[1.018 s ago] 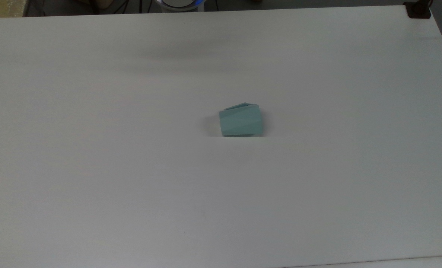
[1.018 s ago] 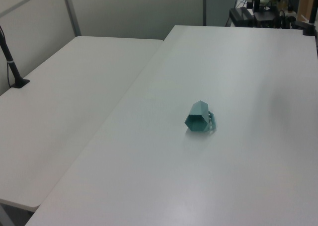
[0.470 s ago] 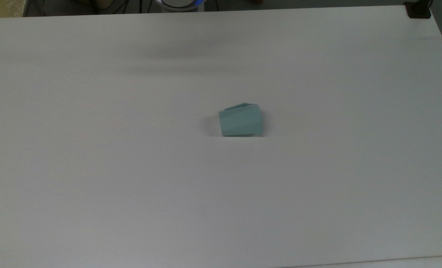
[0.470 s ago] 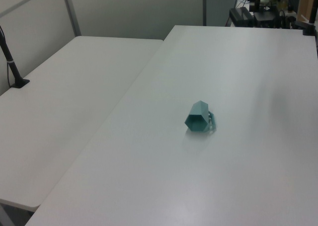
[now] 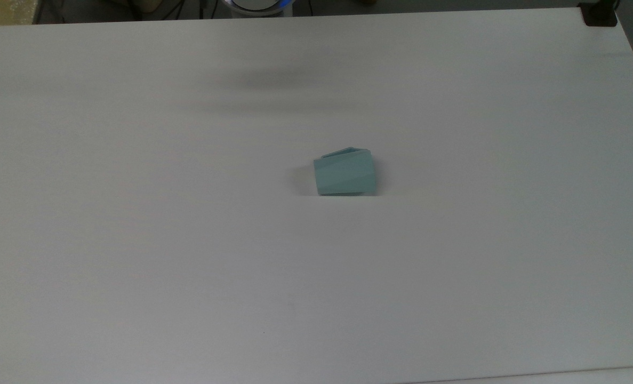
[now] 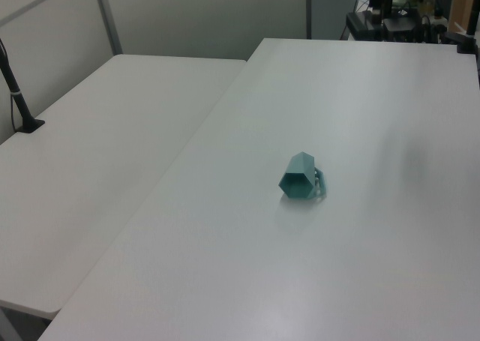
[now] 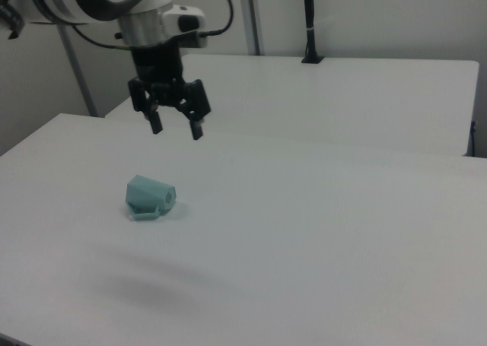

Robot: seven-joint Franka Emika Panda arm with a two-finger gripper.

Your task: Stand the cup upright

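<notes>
The pale teal faceted cup lies on its side near the middle of the white table. In the top view its wider rim end points right and its handle faces the far edge. In the left view the cup shows its open mouth toward the camera. In the right view the cup rests with the handle on the table. My gripper hangs in the air above and a little behind the cup, open, with nothing between its fingers.
A second white table adjoins at the left view's left. A black post stands on it. A dark clamp sits at the top view's far right corner. A soft arm shadow falls on the table.
The cup has stayed where it was. The arm's shadow on the table in the top view has grown darker and more defined.
</notes>
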